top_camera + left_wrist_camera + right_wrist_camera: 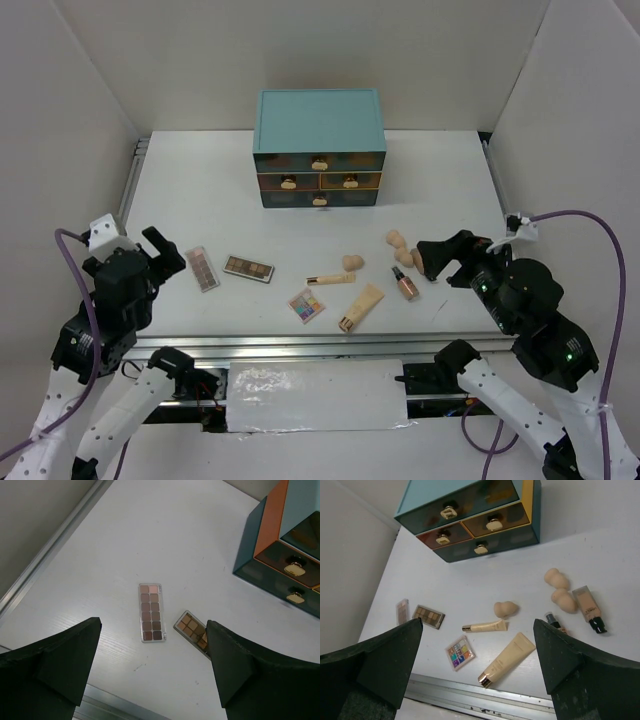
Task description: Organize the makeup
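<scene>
Left wrist view: hovered empty, with left gripper (152, 624) spread wide, over the pink palette (151, 612) on the left of the table (200, 190); lay lengthwise pointing away, centred between the fingers (60, 655), well apart from the right gripper (432, 258), likewise wide.

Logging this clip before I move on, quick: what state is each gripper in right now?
Left gripper: open, fingers wide apart, holding nothing.
Right gripper: open, fingers wide apart, holding nothing.
</scene>
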